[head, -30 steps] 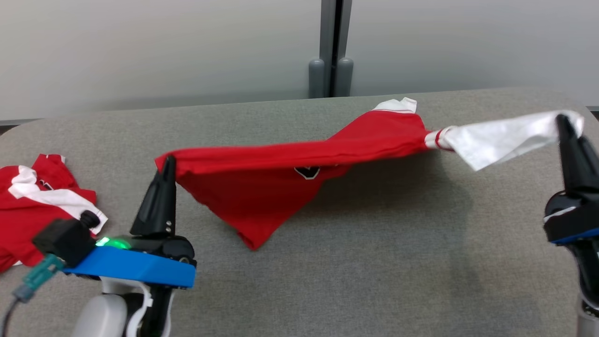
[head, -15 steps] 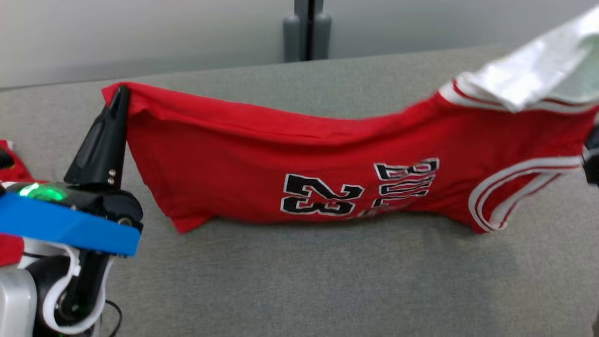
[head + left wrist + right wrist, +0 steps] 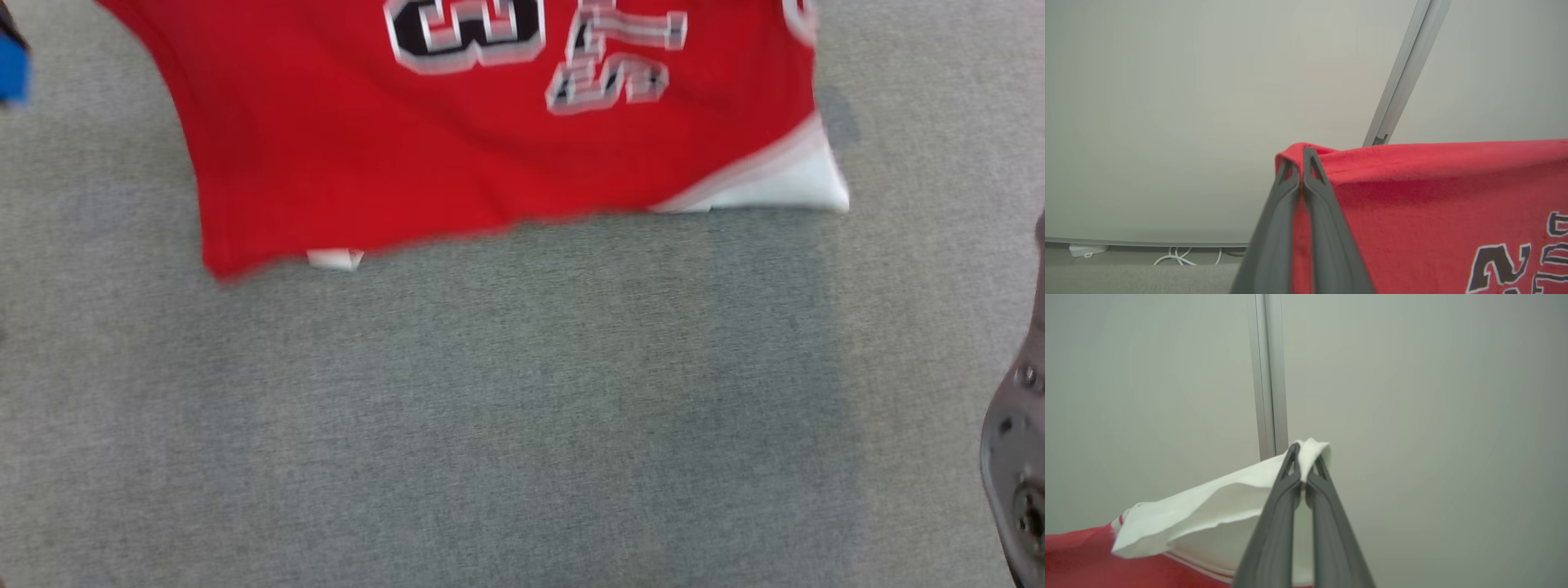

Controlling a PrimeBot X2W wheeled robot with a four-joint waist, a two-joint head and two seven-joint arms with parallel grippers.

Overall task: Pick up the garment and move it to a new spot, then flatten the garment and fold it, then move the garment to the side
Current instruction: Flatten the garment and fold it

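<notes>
Head looks down, wrists face the wall (image 3: 1167, 102); all share the garment (image 3: 490, 155).

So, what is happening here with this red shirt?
The robot holds a red jersey spread out between its two grippers. The left gripper is shut on a red corner, and the right gripper is shut on a white edge. The jersey hangs over the grey table, not yet folded.

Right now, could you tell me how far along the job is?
Pickup looks done: the left hand and right hand pinch opposite ends of the jersey. In hand: it hangs spread over the grey table. Left: laying it flat, folding, moving it aside.
</notes>
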